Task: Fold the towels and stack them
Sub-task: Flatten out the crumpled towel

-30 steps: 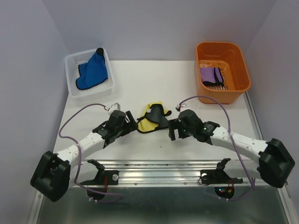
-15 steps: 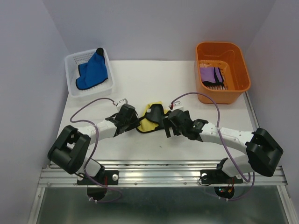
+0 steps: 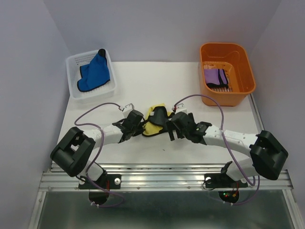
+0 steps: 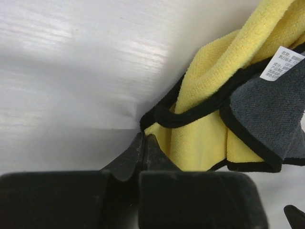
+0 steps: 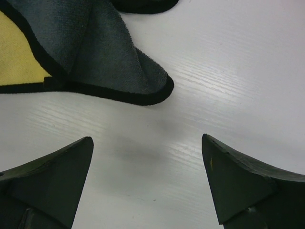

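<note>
Near the middle of the white table [image 3: 157, 86], the left gripper [image 4: 144, 142] has its two fingers pressed together, tips meeting right at the black hem of the yellow towel [image 4: 200, 138]. Whether any cloth is pinched between them cannot be told. The right gripper [image 5: 147, 160] is spread wide with nothing held, its fingers low over the bare surface and a rounded dark grey corner of the same towel just ahead of the gap.

That towel lies crumpled between the two grippers, yellow face and dark grey face both showing, with a small white label [image 4: 282, 64] on the grey part. At the far left the blue towel [image 3: 95, 74] sits bunched in the white mesh basket [image 3: 74, 88]. At the far right the purple towel [image 3: 215, 77] lies folded inside the orange bin [image 3: 240, 62].
</note>
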You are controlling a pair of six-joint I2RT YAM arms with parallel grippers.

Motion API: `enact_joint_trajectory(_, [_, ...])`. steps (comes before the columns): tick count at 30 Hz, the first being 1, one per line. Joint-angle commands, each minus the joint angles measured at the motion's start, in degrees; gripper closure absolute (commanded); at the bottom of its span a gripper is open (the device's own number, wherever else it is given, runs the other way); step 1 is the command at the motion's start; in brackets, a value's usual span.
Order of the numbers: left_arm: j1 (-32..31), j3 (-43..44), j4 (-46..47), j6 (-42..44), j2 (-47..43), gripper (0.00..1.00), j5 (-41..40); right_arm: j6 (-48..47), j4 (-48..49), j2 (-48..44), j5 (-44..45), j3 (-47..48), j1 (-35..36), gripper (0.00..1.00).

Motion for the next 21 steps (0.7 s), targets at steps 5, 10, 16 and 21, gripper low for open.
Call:
enact_joint_trajectory(5, [-0.5,-2.1,-12.7,-1.5,-8.1,1.00,-8.9,-22.6,11.0,-2.4,-0.4,-2.8,0.7,0.00])
enact_joint_trajectory(10, [-0.5,-2.4,-12.8,-0.9,-10.4,1.00,-8.6,-32.4,18.6,-0.9,-8.2,-4.9,0.7,0.00])
enact_joint_trajectory(16, [-0.4,-2.1,-13.4,-0.9,-11.0,1.00,-9.2,-36.4,22.9,4.7,-11.3,-3.2,1.2,0.00])
enact_joint_trajectory(21, [-0.4,-1.2,-14.2,-0.8,-10.1,1.00,-9.7,-38.2,22.6,7.9,-11.3,-1.4,1.2,0.00])
